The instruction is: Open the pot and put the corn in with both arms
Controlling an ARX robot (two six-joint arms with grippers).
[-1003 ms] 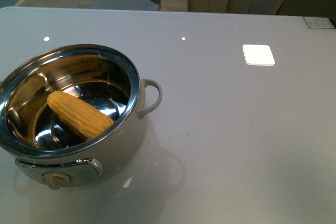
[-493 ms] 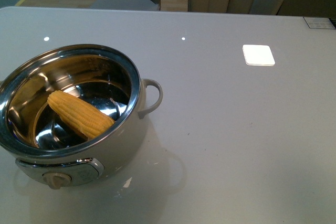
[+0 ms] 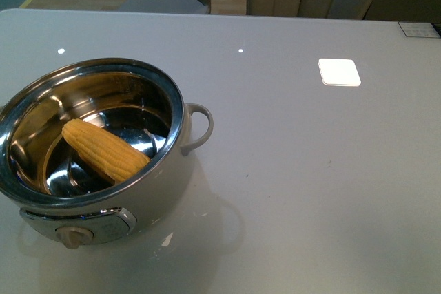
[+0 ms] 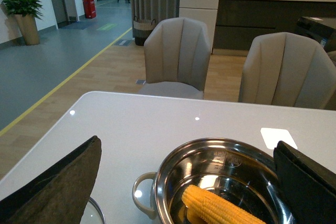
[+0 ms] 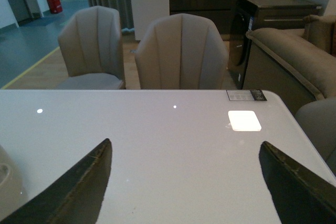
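Note:
The cream pot (image 3: 165, 191) stands open at the front left of the grey table, with no lid on it. The yellow corn (image 3: 103, 149) lies tilted inside its steel bowl. Neither arm shows in the front view. In the left wrist view my left gripper (image 4: 188, 142) is open and empty, well above and in front of the pot (image 4: 163, 177), with the corn (image 4: 220, 209) below it. A curved glass edge (image 4: 97, 214), apparently the lid, lies beside the pot. My right gripper (image 5: 185, 143) is open and empty over bare table, right of the pot's handle (image 5: 8, 182).
A bright square light reflection (image 3: 339, 71) lies on the table at the far right. A small label (image 3: 418, 29) sits at the far right corner. Beige chairs (image 4: 176, 56) stand behind the table's far edge. A sofa (image 5: 294, 61) stands off to the right.

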